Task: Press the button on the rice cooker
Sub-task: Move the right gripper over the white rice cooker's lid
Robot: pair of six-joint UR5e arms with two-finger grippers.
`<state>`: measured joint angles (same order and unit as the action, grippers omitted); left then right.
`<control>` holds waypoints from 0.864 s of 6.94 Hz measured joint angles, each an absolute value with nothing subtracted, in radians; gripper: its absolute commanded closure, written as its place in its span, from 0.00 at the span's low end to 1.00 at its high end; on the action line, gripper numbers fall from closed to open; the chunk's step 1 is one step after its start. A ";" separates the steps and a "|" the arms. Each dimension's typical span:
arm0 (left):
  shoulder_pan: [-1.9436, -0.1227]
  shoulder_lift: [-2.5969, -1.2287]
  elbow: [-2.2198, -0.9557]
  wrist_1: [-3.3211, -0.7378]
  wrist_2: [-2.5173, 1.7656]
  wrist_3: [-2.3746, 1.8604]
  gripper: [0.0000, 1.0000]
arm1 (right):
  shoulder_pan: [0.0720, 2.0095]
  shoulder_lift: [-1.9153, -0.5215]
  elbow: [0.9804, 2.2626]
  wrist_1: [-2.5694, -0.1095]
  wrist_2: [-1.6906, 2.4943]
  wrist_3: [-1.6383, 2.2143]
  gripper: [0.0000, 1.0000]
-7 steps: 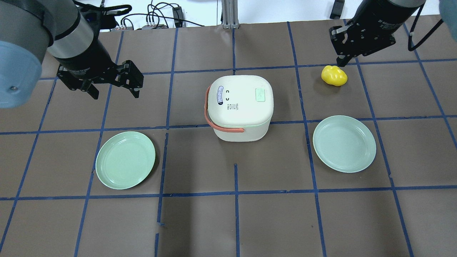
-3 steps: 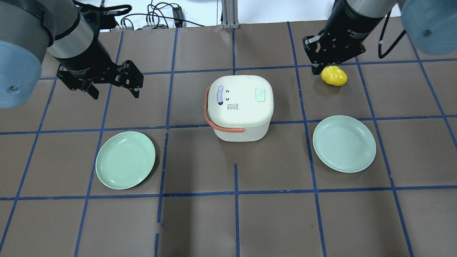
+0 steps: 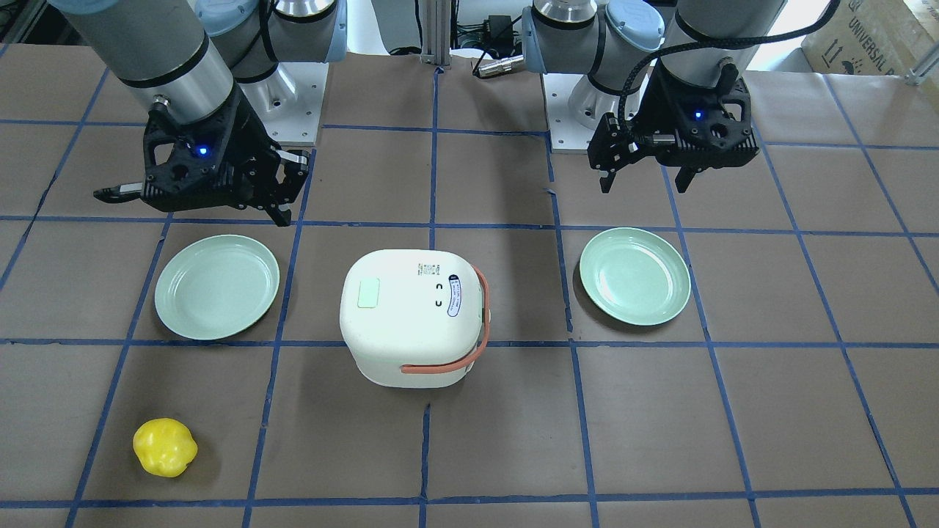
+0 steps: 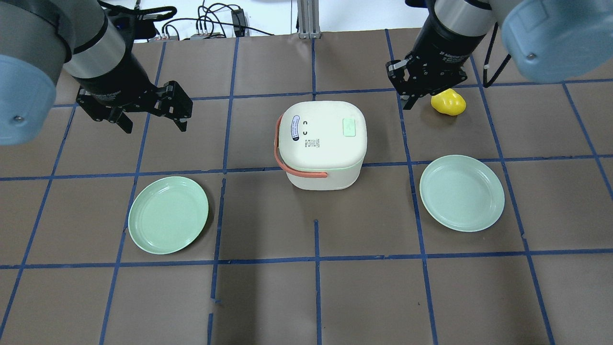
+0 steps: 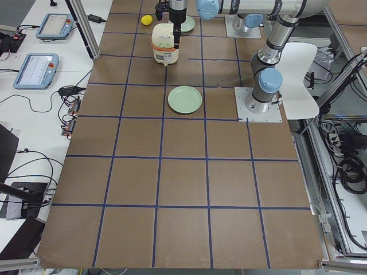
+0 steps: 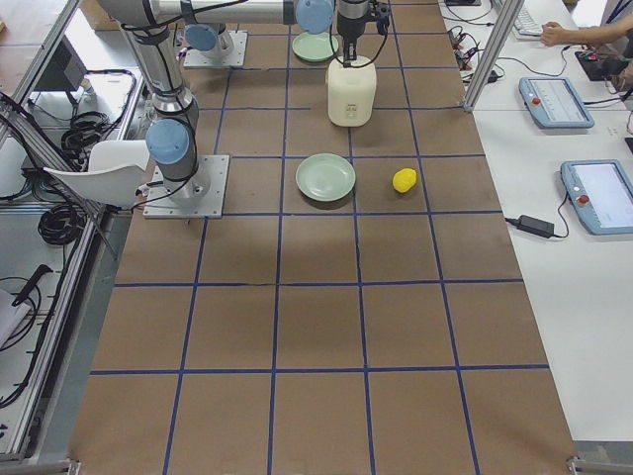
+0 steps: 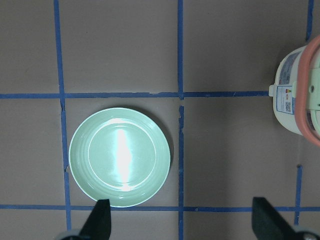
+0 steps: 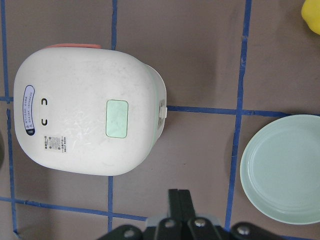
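Note:
The cream-white rice cooker (image 4: 323,143) stands at the table's middle, lid shut, orange-red handle folded down on its left and near sides. A pale green rectangle (image 4: 348,127) sits on the lid's right part and also shows in the right wrist view (image 8: 117,118). My right gripper (image 4: 407,101) is shut and empty, raised above the table just right of the cooker (image 8: 85,120); its fingers (image 8: 179,202) are pressed together. My left gripper (image 4: 154,125) is open and empty, well left of the cooker, above a green plate (image 7: 120,157).
Two pale green plates lie near the robot, one left (image 4: 168,214) and one right (image 4: 462,192) of the cooker. A yellow pepper-like object (image 4: 450,103) lies at the far right, partly behind my right gripper. The table is brown with blue tape lines.
My right arm has swung left from beyond the yellow object toward the cooker's right side. The left arm, cooker and plates have not moved.

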<state>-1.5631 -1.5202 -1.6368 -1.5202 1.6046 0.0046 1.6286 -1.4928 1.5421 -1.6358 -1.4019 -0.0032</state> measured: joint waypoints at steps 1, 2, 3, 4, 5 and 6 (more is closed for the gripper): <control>-1.563 -1.520 -1.637 -1.520 1.605 0.005 0.00 | 1.643 -1.487 1.562 -1.662 -1.403 0.000 0.95; -1.563 -1.520 -1.637 -1.520 1.605 0.005 0.00 | 1.658 -1.481 1.578 -1.690 -1.403 0.007 0.95; -1.563 -1.520 -1.637 -1.520 1.605 0.005 0.00 | 1.676 -1.470 1.585 -1.716 -1.404 0.022 0.95; -1.563 -1.520 -1.637 -1.520 1.605 0.005 0.00 | 1.699 -1.452 1.588 -1.753 -1.405 0.050 0.95; -1.563 -1.520 -1.637 -1.520 1.605 0.005 0.00 | 1.722 -1.434 1.588 -1.789 -1.414 0.078 0.95; -1.563 -1.520 -1.637 -1.520 1.605 0.005 0.00 | 1.738 -1.420 1.588 -1.810 -1.429 0.092 0.95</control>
<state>-1.5631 -1.5202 -1.6368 -1.5202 1.6045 0.0046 1.7378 -1.4201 1.5884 -1.8104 -1.4285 0.0917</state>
